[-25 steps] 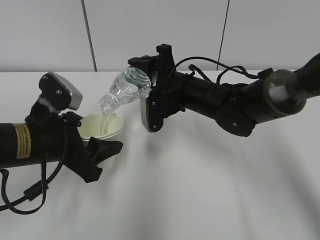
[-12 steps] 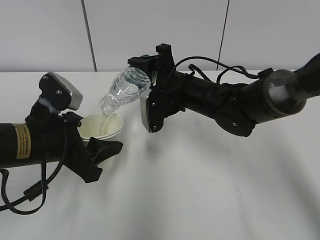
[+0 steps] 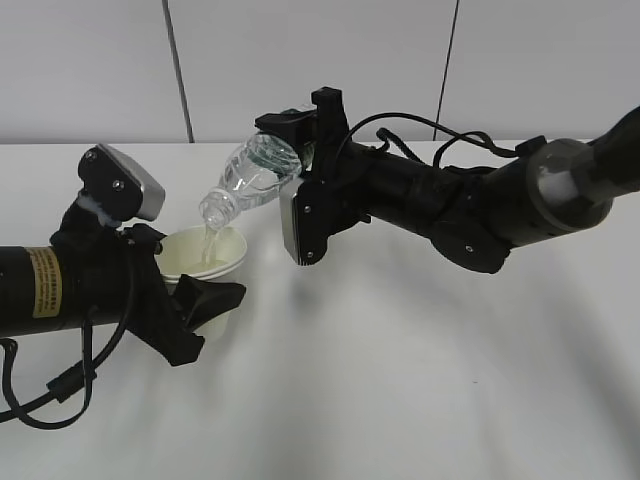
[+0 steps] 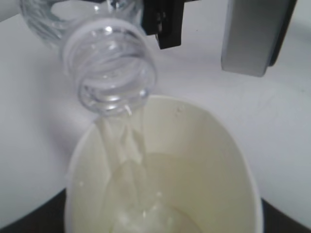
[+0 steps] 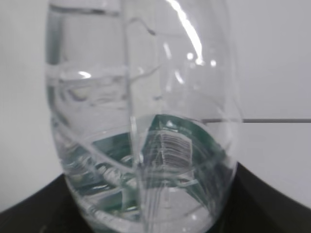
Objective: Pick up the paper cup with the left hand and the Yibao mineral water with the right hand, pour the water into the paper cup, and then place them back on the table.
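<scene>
Above table [image 3: 420, 380]: right hand [image 3: 305, 165] jaws pinching tilted Yibao mineral water [image 3: 250, 178]; left hand [image 3: 190, 300] jaws clasping paper cup [image 3: 205, 255].

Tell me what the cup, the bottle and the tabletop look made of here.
The paper cup: matte cream paper, going by its thin, dull wall. The Yibao mineral water: clear glossy plastic, likely thin, with moulded ribs, bright glints and the green label showing through the wall. The table: smooth white surface with a soft sheen, perhaps laminate; the pictures leave that open.

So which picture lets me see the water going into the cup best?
The left wrist view: the stream falls from the bottle mouth into the paper cup. The exterior view shows it tiny; the right wrist view shows only the bottle's body.
</scene>
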Tool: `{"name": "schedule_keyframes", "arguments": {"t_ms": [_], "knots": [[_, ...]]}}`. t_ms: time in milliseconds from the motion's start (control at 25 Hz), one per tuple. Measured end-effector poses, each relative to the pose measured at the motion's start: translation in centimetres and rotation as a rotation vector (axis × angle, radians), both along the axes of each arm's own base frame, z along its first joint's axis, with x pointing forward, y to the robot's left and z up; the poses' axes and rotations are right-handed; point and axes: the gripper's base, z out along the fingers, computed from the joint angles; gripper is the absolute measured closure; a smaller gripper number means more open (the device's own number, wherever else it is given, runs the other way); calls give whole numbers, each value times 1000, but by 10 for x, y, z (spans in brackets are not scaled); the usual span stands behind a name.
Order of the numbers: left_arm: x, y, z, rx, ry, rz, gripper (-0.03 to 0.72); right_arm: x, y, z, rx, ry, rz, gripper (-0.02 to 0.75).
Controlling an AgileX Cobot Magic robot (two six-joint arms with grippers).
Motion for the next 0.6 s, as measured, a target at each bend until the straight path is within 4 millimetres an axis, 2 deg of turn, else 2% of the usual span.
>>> {"name": "schedule_keyframes", "arguments": {"t_ms": [480, 600], "knots": [[0, 0, 0, 1, 0, 0, 293, 0, 0, 0, -4, -4, 0, 276], [0, 0, 0, -3, 2, 7, 293, 0, 0, 0, 45, 45, -3, 276]]}}
